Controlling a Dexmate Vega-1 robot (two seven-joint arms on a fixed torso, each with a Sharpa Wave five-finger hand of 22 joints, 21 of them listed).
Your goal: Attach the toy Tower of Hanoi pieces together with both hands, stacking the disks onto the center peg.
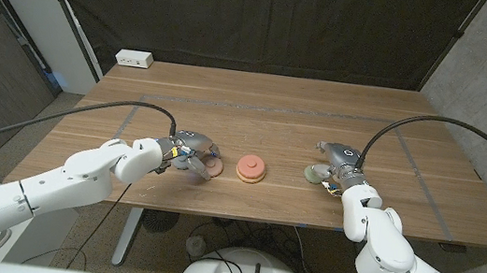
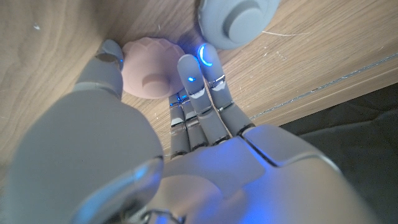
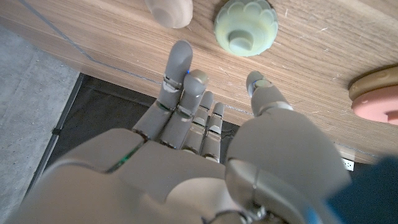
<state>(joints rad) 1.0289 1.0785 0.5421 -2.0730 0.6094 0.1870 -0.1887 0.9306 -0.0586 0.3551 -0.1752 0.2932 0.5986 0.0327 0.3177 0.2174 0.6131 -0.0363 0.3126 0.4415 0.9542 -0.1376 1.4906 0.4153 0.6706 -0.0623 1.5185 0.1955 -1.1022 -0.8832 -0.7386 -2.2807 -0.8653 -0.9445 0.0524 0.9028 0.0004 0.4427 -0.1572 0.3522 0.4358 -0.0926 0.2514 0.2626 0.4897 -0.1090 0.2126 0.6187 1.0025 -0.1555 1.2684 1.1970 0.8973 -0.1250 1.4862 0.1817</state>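
A coral disk sits on the round wooden base (image 1: 250,169) at the table's middle front. My left hand (image 1: 186,154) hangs low over a pale pink scalloped disk (image 1: 213,163) just left of that base. In the left wrist view the pink disk (image 2: 149,74) lies on the table between the thumb and the straight fingers (image 2: 199,81), and a grey-blue disk (image 2: 239,22) lies just past the fingertips. My right hand (image 1: 340,164) stands right of the base with fingers spread, holding nothing. A pale green scalloped disk (image 1: 316,173) (image 3: 245,28) lies just beyond its fingertips (image 3: 180,59).
A tan wooden piece (image 3: 169,11) lies near the green disk. A white power strip (image 1: 134,59) sits at the table's far left corner. Thin tape lines (image 1: 411,154) cross the table. The front edge of the table runs close below both hands.
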